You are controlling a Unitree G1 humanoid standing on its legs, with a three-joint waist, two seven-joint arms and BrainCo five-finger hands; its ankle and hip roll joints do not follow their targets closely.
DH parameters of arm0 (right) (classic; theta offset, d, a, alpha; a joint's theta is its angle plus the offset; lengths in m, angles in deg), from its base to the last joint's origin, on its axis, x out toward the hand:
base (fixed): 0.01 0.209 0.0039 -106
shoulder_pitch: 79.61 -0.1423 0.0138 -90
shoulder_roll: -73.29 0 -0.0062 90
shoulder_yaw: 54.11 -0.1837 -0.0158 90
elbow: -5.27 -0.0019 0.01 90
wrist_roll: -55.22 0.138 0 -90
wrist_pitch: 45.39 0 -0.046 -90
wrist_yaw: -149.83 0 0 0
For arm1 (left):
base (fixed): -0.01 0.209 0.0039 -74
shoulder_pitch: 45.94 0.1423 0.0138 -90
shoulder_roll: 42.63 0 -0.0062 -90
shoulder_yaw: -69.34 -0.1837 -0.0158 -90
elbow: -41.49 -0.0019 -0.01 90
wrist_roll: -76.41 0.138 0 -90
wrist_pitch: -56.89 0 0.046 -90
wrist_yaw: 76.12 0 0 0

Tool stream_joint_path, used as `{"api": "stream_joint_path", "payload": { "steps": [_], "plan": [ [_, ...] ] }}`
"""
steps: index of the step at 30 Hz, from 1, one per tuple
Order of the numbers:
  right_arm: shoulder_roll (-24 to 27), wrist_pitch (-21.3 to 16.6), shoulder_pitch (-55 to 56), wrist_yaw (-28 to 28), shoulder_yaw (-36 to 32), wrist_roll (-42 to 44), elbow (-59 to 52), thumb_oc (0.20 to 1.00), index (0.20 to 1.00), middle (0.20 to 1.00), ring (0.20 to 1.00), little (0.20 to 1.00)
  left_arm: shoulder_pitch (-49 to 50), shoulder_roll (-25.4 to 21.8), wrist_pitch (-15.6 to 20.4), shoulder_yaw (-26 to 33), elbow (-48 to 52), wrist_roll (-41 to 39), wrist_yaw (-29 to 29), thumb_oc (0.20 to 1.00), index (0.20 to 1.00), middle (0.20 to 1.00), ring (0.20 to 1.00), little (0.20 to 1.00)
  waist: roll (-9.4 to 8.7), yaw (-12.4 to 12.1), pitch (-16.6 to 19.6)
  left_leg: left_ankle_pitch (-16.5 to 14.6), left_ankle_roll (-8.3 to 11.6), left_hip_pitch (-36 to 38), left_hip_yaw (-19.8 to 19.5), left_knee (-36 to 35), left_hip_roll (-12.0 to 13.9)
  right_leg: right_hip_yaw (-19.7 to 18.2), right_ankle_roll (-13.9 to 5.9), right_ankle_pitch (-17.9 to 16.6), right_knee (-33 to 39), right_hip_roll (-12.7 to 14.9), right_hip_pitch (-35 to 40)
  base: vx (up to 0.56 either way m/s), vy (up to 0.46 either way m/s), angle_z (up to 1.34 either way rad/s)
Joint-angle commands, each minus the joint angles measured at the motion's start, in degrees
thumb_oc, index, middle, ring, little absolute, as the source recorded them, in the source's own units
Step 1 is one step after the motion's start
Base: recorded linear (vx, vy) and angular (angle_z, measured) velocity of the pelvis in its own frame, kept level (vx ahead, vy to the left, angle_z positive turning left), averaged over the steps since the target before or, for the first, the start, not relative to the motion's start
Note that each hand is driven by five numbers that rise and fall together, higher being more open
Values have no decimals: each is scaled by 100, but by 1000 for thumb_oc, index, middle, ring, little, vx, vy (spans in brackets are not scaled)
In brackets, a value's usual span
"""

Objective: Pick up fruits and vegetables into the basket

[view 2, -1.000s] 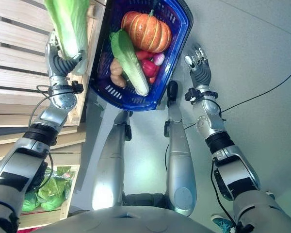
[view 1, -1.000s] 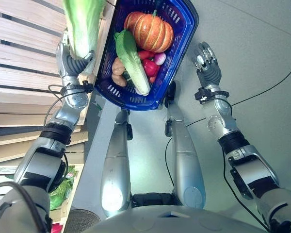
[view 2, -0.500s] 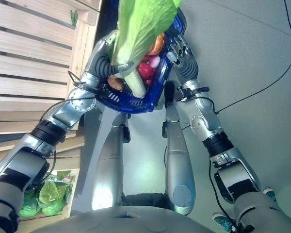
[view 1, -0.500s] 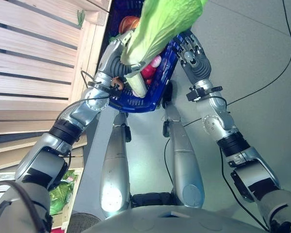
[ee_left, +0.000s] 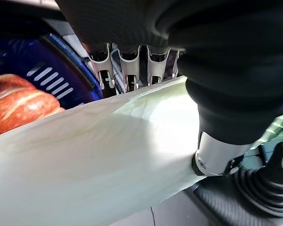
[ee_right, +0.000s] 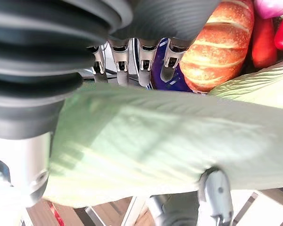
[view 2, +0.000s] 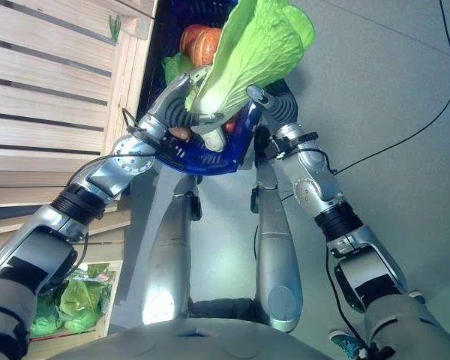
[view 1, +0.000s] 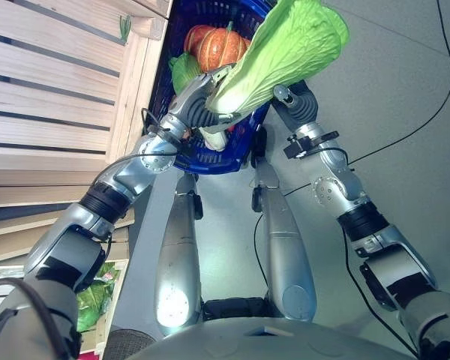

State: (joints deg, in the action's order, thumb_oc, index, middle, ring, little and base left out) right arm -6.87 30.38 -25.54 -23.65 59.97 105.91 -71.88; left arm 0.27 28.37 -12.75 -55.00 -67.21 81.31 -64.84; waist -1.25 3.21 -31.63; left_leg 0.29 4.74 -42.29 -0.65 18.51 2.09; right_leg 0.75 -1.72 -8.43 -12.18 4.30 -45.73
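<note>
The left hand (view 1: pixel 199 109) is curled round the pale stalk end of a large napa cabbage (view 1: pixel 285 52), holding it above the near rim of the blue basket (view 1: pixel 210 159); the cabbage slants up and away from the hand, its frilled green leaves spreading over the basket's right side and out past its rim; in the left wrist view the fingers (ee_left: pixel 127 66) lie along one side of the white stalk and the thumb along the other, so the grasp is closed on the cabbage; the right hand (view 1: pixel 296 105) sits at the far side of the same cabbage, just beside the basket's right rim; in the right wrist view its thumb reaches over the leaf and its fingers show behind it, the leaf lying between them, yet whether they clamp it or merely rest against it cannot be told; inside the basket lie an orange pumpkin (view 1: pixel 219 46) at the far end, a second green leafy cabbage (view 1: pixel 181 69) to its left, and some red vegetables (ee_right: pixel 273 28) partly hidden under the held cabbage; slatted wooden shelving (view 1: pixel 52 105) stands to the left of the basket, and a crate of green vegetables (view 2: pixel 75 300) shows at the lower left; the basket stands on a grey floor (view 1: pixel 405 90).
</note>
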Motion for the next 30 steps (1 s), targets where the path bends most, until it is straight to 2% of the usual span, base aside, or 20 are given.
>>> {"api": "stream_joint_path", "payload": {
  "steps": [1,8,9,10,11,20,21,22,23,24,30],
  "plan": [
    [104,-107,-9,285,129,166,-807,1000,1000,1000,1000,1000,-30,-89,0,-115,692,-142,-119,200,200,200,200,200,77,-53,184,350,-106,39,165,-632,-266,346,-396,606,-405,-233,281,0,0,0],
    [220,-208,-42,405,185,356,-1008,1000,1000,1000,1000,1000,-98,-216,-499,-296,676,-257,-521,200,200,200,200,200,59,-44,184,363,-98,38,172,-636,-255,361,-418,572,-383,-220,284,0,0,0],
    [231,-238,-44,436,188,376,-1057,950,950,950,950,950,-102,-233,-597,-327,676,-259,-597,200,200,200,200,200,61,-41,184,367,-98,36,172,-638,-256,360,-422,566,-381,-220,280,0,0,0],
    [241,-258,-51,441,191,375,-1076,501,501,501,501,501,-109,-246,-627,-349,673,-250,-621,200,200,200,200,200,62,-38,184,369,-98,33,172,-639,-256,361,-425,564,-379,-218,278,0,0,0],
    [243,-276,-64,466,200,399,-1090,200,200,200,200,200,-121,-251,-680,-379,666,-254,-668,200,200,200,200,200,64,-35,184,370,-98,29,173,-641,-255,360,-427,559,-374,-216,272,0,0,0],
    [240,-315,-134,481,303,494,-1121,200,200,200,200,200,-187,-275,-924,-517,678,-261,-689,200,200,200,200,200,82,-36,184,383,-105,12,174,-679,-256,372,-434,527,-328,-205,246,0,0,0],
    [237,-315,-134,484,307,480,-1111,200,200,200,200,200,-185,-270,-947,-517,676,-243,-658,300,300,300,300,300,83,-36,184,386,-105,13,172,-681,-257,372,-435,524,-323,-204,249,0,0,0],
    [241,-319,-136,490,314,486,-1105,200,200,200,200,200,-182,-271,-949,-516,660,-234,-646,576,576,576,576,576,80,-39,184,389,-106,18,170,-686,-257,373,-437,519,-317,-201,254,0,0,0],
    [237,-309,-137,482,315,484,-1116,200,200,200,200,200,-173,-269,-957,-507,656,-224,-635,765,765,765,765,765,78,-41,184,394,-104,19,170,-691,-256,375,-439,514,-310,-200,256,0,0,0],
    [245,-315,-134,487,321,489,-1116,200,200,200,200,200,-166,-271,-963,-500,656,-223,-617,1000,1000,1000,1000,1000,78,-42,184,399,-104,16,168,-694,-258,376,-440,509,-305,-200,252,0,0,0],
    [256,-381,-117,483,346,505,-1092,200,200,200,200,200,-73,-227,-897,-454,645,-361,-397,1000,1000,1000,1000,1000,67,-61,184,400,-104,4,166,-683,-266,392,-441,508,-299,-196,257,0,0,0]
  ]
}}
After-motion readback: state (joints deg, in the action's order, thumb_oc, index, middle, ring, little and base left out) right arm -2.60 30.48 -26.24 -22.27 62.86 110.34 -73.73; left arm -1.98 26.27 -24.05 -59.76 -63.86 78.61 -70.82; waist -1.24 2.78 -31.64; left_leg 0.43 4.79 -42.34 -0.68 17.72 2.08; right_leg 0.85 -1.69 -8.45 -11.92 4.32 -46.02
